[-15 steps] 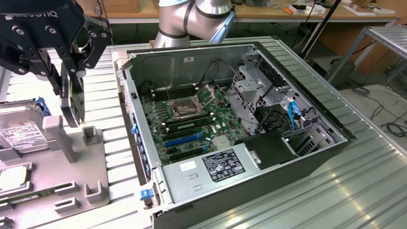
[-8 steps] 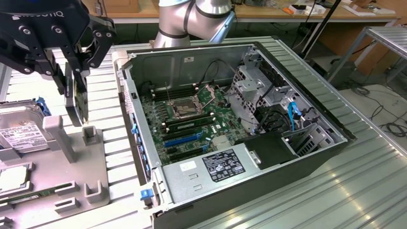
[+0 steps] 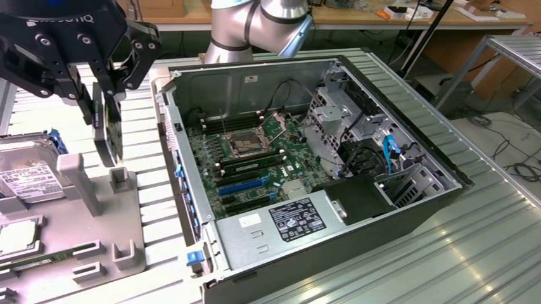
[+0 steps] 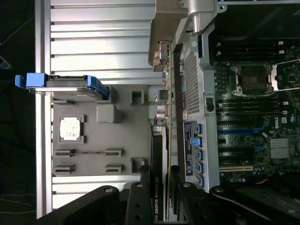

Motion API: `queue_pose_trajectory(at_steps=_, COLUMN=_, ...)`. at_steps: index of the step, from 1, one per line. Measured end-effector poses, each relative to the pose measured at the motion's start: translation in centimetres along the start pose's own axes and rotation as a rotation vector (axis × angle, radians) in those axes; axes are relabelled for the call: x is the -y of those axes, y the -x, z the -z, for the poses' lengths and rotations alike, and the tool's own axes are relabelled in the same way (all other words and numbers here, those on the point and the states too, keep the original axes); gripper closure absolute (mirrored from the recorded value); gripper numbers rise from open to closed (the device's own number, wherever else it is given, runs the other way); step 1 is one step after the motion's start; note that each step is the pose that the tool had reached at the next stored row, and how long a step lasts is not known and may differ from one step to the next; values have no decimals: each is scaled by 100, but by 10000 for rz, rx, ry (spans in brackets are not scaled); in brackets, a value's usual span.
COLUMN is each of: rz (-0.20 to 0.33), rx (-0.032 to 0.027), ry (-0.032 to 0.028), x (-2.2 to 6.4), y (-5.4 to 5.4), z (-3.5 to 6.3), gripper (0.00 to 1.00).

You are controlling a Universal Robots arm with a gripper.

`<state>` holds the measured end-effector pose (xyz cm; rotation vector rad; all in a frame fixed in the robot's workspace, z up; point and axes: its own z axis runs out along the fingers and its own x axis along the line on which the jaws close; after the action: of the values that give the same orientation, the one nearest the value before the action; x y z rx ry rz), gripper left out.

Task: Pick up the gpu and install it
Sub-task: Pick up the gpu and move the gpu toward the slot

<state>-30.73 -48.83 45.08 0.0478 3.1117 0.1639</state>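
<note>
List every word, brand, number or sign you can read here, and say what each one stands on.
"NVIDIA QUADRO", followed by characters too unclear to read: on the edge of the gpu, gripped by the gripper.
"DELL", rotated: on the motherboard.
"OBOTIQ", with the first letter unclear: on the gripper's body.
Power supply label: print too small to read.
Hard drive label: too small to read.

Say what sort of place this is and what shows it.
Most likely a robotics lab or workshop for computer assembly: an open computer case lies on a ribbed metal table, a grey parts tray holds a hard drive, and a robot arm stands behind the case.
</note>
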Motion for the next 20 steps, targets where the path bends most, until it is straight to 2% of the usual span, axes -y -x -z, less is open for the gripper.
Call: queue_pose_trajectory(at_steps=20, rz=0, rx=-1, ry=-1, x=-3, y=113, z=-3, gripper=73)
